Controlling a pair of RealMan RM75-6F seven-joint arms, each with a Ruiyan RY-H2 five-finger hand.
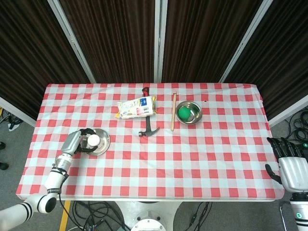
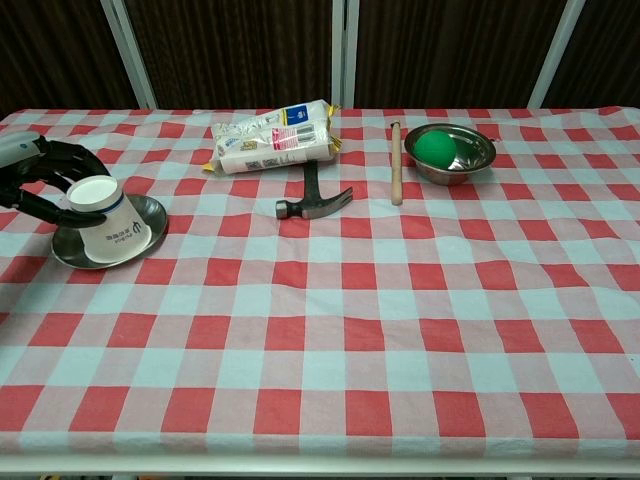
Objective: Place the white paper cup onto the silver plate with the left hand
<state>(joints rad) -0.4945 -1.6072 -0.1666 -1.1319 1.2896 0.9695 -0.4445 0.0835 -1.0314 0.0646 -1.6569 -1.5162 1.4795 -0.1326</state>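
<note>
The white paper cup (image 2: 112, 225) sits upside down and tilted on the silver plate (image 2: 82, 257) at the table's left side. My left hand (image 2: 45, 178) grips the cup near its upturned base, fingers curled over it and the thumb below. From the head view the cup (image 1: 93, 140) lies on the plate (image 1: 103, 144) with the left hand (image 1: 77, 142) wrapped around it from the left. My right hand (image 1: 289, 161) hangs off the table's right front corner, holding nothing, its fingers apart.
A hammer (image 2: 313, 198), a snack bag (image 2: 272, 136), a wooden stick (image 2: 396, 160) and a steel bowl (image 2: 478, 155) holding a green ball (image 2: 435, 148) lie along the far half of the checkered table. The plate lies near the left edge.
</note>
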